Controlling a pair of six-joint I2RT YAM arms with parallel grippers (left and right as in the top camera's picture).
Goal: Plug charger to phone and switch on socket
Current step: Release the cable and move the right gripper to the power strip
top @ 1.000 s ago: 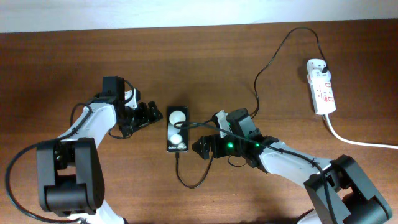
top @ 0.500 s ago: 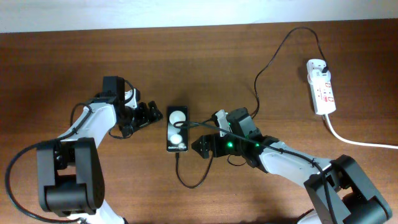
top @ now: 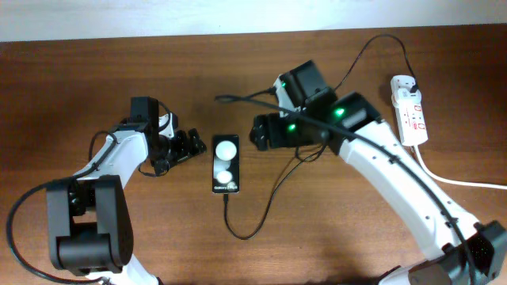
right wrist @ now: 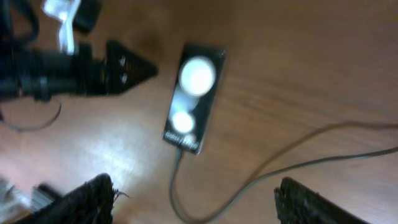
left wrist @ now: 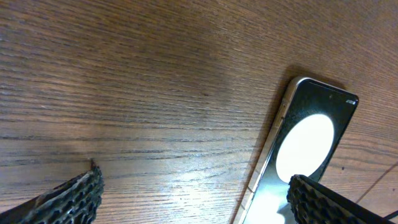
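Observation:
The phone point(top: 225, 164) lies face up in the middle of the table, its two white blobs showing. The charger point(top: 273, 190) cable runs from the phone's near end, loops round and leads back right to the socket point(top: 409, 111), where its black plug sits. My left gripper point(top: 187, 146) is open, just left of the phone; in the left wrist view point(left wrist: 196, 186) one finger overlaps the phone point(left wrist: 305, 143). My right gripper point(top: 260, 133) is open and empty, raised to the right of the phone's far end. The blurred right wrist view point(right wrist: 194, 186) looks down on the phone point(right wrist: 193, 98) and cable point(right wrist: 173, 177).
The socket's thick white cord point(top: 455, 181) trails off the right edge. The table's far edge meets a pale wall point(top: 238, 16). My left arm point(right wrist: 62, 68) shows at the left of the right wrist view.
My right arm has risen and swung from the near right of the phone to its far right. The cable loop has not shifted. The left arm has stayed put.

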